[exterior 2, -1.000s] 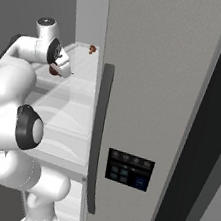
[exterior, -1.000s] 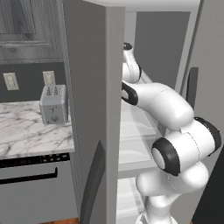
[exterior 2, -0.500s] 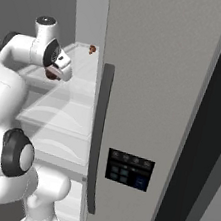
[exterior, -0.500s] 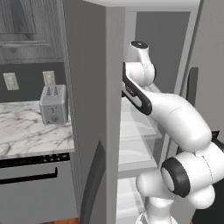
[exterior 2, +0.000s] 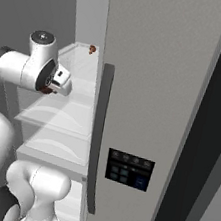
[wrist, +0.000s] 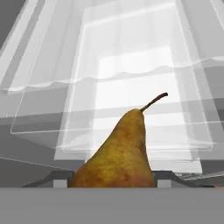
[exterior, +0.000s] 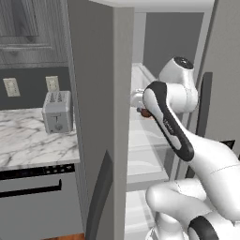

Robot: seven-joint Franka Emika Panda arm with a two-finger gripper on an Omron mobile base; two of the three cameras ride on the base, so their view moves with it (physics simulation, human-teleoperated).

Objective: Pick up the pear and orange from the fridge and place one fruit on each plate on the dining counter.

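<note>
Brown-gold pear (wrist: pixel 118 153) between the jaws — above white fridge (exterior 2: pixel 158 79) shelves.

One pear (wrist: pixel 118 153), one toaster (exterior: pixel 57 111), one fridge (exterior 2: pixel 156 89).

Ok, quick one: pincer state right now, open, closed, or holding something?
Pincer: closed on the pear, inside the fridge.

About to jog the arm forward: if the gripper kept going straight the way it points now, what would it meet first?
The gripper is shut on the pear, whose stem points ahead. Beyond it, the first thing is probably a white fridge shelf, though depth is hard to judge.
</note>
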